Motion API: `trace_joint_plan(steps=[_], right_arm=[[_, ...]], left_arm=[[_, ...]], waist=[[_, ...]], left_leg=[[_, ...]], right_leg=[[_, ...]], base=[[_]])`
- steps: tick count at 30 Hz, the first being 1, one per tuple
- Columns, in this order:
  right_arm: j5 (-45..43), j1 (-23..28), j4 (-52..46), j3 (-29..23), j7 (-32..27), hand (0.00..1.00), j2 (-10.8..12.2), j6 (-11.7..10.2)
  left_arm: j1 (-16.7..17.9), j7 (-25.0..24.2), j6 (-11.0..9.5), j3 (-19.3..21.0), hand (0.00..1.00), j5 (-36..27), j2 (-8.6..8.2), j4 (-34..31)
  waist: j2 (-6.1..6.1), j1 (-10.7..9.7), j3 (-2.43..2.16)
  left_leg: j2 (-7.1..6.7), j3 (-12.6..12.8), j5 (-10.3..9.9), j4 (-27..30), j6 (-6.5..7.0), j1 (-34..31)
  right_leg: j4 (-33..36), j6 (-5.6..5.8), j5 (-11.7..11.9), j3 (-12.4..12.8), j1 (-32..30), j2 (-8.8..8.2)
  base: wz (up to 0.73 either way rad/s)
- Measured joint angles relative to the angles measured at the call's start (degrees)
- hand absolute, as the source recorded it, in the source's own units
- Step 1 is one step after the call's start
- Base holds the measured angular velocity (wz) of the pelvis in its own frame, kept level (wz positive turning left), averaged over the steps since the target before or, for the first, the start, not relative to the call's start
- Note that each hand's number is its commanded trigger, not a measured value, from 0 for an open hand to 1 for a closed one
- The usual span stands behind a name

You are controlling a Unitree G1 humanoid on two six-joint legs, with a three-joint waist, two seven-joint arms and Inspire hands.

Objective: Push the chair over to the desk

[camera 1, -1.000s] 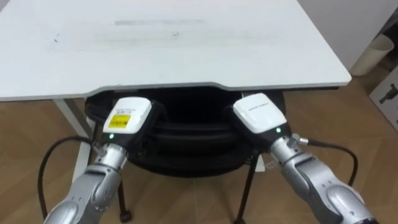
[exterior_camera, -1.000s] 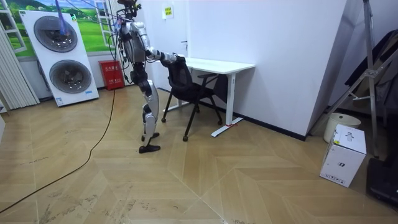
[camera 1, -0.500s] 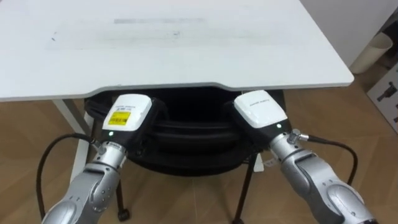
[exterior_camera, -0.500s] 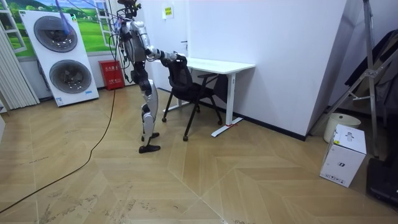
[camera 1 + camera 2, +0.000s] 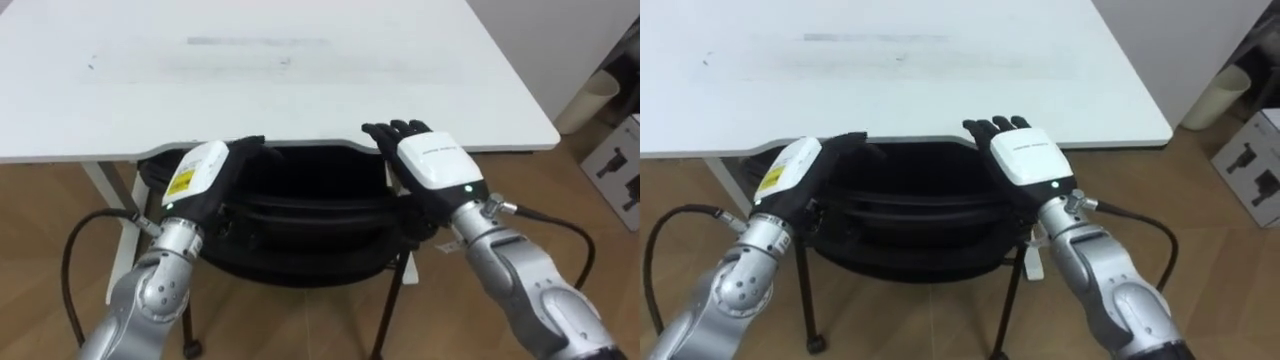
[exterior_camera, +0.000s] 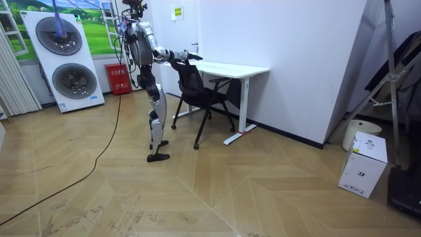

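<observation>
Black mesh-backed chair on thin metal legs (image 5: 300, 215) stands with its seat tucked beneath the near edge of the white rectangular desk (image 5: 300, 90). Its backrest is towards the robot, which stands upright directly behind it in the room view. The left hand (image 5: 200, 175) sits at the backrest's left upper corner and the right hand (image 5: 430, 165) at its right upper corner. Both are released, fingers (image 5: 395, 130) extended flat and grasping nothing, the right fingertips reaching the desk edge. Whether either palm bears on the backrest cannot be confirmed. Assessment: the hands are spread to the two corners so that a push would load the backrest evenly and keep the chair from slewing; flat palms suit pushing, not gripping. With the seat already under the desk, little travel appears to remain. The chair faces the desk, away from the robot. The backrest's long axis runs left to right, parallel to the desk's near edge and square to the push direction.
</observation>
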Motion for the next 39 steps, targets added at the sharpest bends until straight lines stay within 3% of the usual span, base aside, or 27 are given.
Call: trace_joint_plan(steps=[6,9,11,13,16,19,21,23,24,25,26,28,30,31,33,35,36,38,39], right_arm=[[0.39,-1.86,-0.38,-3.16,-0.35,0.00,-3.19,-3.81],[0.88,-5.89,-3.49,-15.33,-7.38,0.00,-3.53,-3.42],[5.32,-7.72,-5.91,-25.21,-15.58,0.00,-5.47,-2.76],[7.49,-7.58,-6.97,-30.84,-21.48,0.00,-6.11,-3.32],[10.67,-3.31,-8.32,-37.49,-28.24,0.00,-6.12,-5.37],[15.93,1.85,-8.41,-43.28,-32.91,0.00,-6.25,-6.91],[19.01,4.94,-8.82,-47.20,-34.87,0.00,-6.25,-7.00],[26.21,9.63,-10.91,-52.11,-37.60,0.00,-6.25,-7.26],[27.82,10.74,-11.28,-53.30,-38.09,0.00,-6.13,-7.30],[30.69,13.34,-11.85,-55.74,-38.93,0.00,-5.77,-7.61],[33.67,16.42,-11.99,-57.96,-39.50,0.00,-5.13,-7.99],[39.33,21.64,-12.03,-60.80,-40.36,0.00,-3.44,-8.06],[45.82,27.11,-11.97,-62.36,-41.64,0.00,-0.50,-7.69],[50.89,31.35,-12.03,-62.43,-41.92,0.00,2.55,-7.65],[59.38,38.24,-10.98,-62.06,-41.04,0.00,8.85,-7.10],[64.23,42.64,-7.57,-60.07,-40.31,0.00,12.76,-7.17],[65.37,43.79,-5.76,-59.28,-39.70,0.00,13.83,-7.24],[68.65,46.25,5.85,-56.37,-36.56,0.00,16.89,-7.45],[69.73,46.36,9.42,-55.54,-36.15,0.00,17.32,-7.45]], left_arm=[[-0.05,-0.54,-0.08,3.25,0.00,-0.01,0.49,-0.56],[-0.01,-2.16,0.03,5.26,0.00,-0.10,2.75,-3.05],[0.43,-2.47,-0.16,6.07,0.00,-0.78,6.38,-4.53],[1.48,-2.46,-0.47,8.11,0.00,-1.20,6.97,-5.33],[4.37,-2.35,-2.90,11.95,0.00,-1.31,7.04,-7.15],[6.36,-2.35,-4.68,15.35,0.00,-1.55,8.01,-7.87],[8.45,-1.72,-6.41,19.88,0.00,-3.86,8.00,-9.11],[10.73,4.01,-6.85,29.40,0.00,-12.04,7.87,-14.38],[10.84,5.52,-7.07,32.32,0.00,-13.33,7.66,-15.57],[11.48,8.50,-8.44,38.29,0.00,-15.70,7.00,-17.25],[12.72,11.20,-10.12,43.83,0.00,-18.62,6.29,-17.99],[15.95,14.53,-11.00,50.02,0.00,-24.27,4.48,-18.04],[20.70,17.87,-10.97,53.02,0.00,-29.37,2.07,-17.13],[23.63,19.79,-10.95,53.83,0.00,-32.56,0.45,-15.27],[28.23,22.51,-9.93,53.60,0.00,-36.74,-4.01,-10.31],[31.63,25.22,-9.94,52.75,0.00,-38.93,-6.22,-3.92],[32.93,25.95,-9.97,52.09,0.00,-39.79,-6.67,-1.23],[35.18,27.19,-10.03,48.68,0.00,-42.48,-6.82,11.89],[35.34,27.40,-10.02,47.65,0.00,-43.18,-6.83,15.42]], waist=[[-0.60,-1.74,0.44],[-0.28,-1.85,0.64],[0.10,-1.28,0.90],[0.14,-1.01,0.91],[0.46,-1.31,0.80],[1.84,-1.77,0.17],[3.04,-1.82,-0.42],[4.46,-2.88,-1.33],[4.75,-3.13,-1.52],[5.12,-3.15,-1.74],[5.27,-3.18,-1.84],[5.92,-3.58,-1.96],[6.39,-3.68,-1.77],[6.15,-3.88,-1.70],[6.68,-4.04,-1.23],[6.68,-4.45,-1.23],[6.66,-4.53,-1.21],[6.72,-4.52,-1.27],[6.79,-4.56,-1.30]], left_leg=[[-0.09,-0.56,0.18,0.19,0.06,-0.41],[0.22,-1.10,0.21,0.58,0.01,-1.49],[0.47,-1.40,0.11,0.64,-0.11,-1.60],[0.69,-1.44,-0.10,0.82,-0.30,-1.85],[0.82,-1.69,-0.24,0.85,-0.53,-2.00],[0.87,-1.72,-0.27,0.95,-0.61,-2.80],[0.89,-1.49,-0.29,0.83,-0.63,-2.79],[0.85,-1.36,-0.32,0.28,-0.67,-2.10],[0.84,-1.27,-0.32,-0.05,-0.67,-1.58],[0.84,-0.70,-0.31,-0.95,-0.68,-0.16],[0.83,-0.14,-0.36,-1.86,-0.73,1.51],[0.73,0.61,-0.85,-2.44,-0.80,3.67],[0.62,1.21,-1.56,-2.29,-0.87,5.01],[0.44,1.31,-2.08,-1.62,-0.95,4.72],[0.64,1.56,-2.94,-0.15,-1.02,4.28],[0.79,1.89,-3.05,0.09,-1.02,3.97],[0.80,1.90,-3.05,0.07,-1.01,3.78],[0.78,1.87,-3.07,-0.15,-0.96,3.24],[0.77,1.85,-3.10,-0.13,-0.93,3.08]], right_leg=[[-0.09,0.09,0.07,-0.07,-0.13,0.05],[-1.51,-0.14,0.96,-0.92,-0.33,0.61],[-3.54,-0.10,1.85,-1.35,0.35,1.21],[-4.30,-0.18,2.17,-1.55,0.49,1.50],[-4.69,-0.23,2.23,-1.93,0.62,1.71],[-4.95,-0.38,2.33,-2.04,0.44,1.89],[-5.02,-0.38,2.33,-1.78,0.32,1.90],[-5.00,-0.25,2.25,-1.87,0.58,1.76],[-5.01,-0.19,2.21,-1.83,0.73,1.72],[-5.03,-0.05,2.12,-1.26,1.55,1.62],[-5.02,0.12,2.01,-0.60,2.50,1.55],[-4.94,0.66,1.64,-0.49,4.10,1.33],[-4.35,0.68,0.88,0.17,4.96,1.09],[-3.73,0.13,-0.23,0.18,4.90,0.79],[-2.50,0.22,-1.34,1.00,4.26,0.68],[-2.09,0.21,-1.48,1.47,3.49,0.58],[-2.15,0.16,-1.41,1.62,3.34,0.57],[-2.73,0.19,-1.01,1.55,3.35,0.33],[-2.92,0.24,-0.92,1.52,3.33,0.34]], base=[[0.04],[0.07],[0.10],[0.05],[0.01],[0.00],[0.00],[0.00],[-0.11],[-0.24],[-0.28],[-0.25],[-0.23],[-0.12],[-0.06],[-0.08],[-0.06],[0.00],[0.00]])
